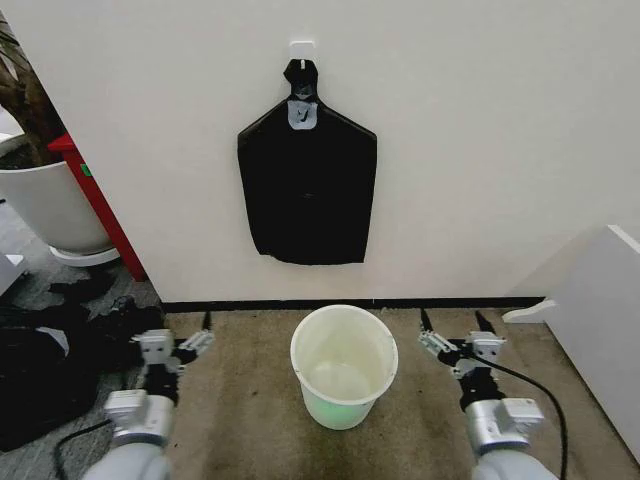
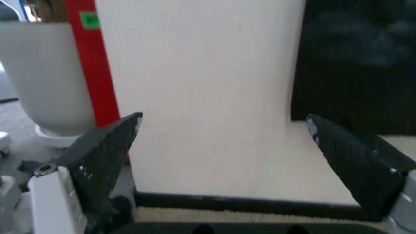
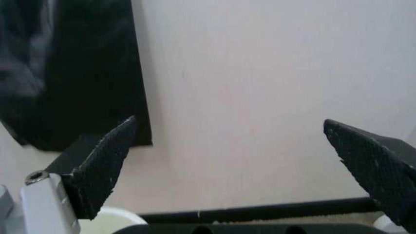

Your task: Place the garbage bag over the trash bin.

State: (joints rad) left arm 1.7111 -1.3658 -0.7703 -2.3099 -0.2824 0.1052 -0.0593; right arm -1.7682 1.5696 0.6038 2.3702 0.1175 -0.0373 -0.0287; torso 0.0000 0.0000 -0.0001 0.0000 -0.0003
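The small round white plastic trash bin stands upright on the brownish carpet, close to the foot of the pale wall and just in front of its dark baseboard. It tapers slightly towards the base, where the translucent plastic takes on a greenish tint. Its mouth is open and faces straight up, the rolled rim bare all the way round. The inside is pale and smooth, and the bottom can be seen. In the right wrist view a curved sliver of the trash bin shows below the baseboard.
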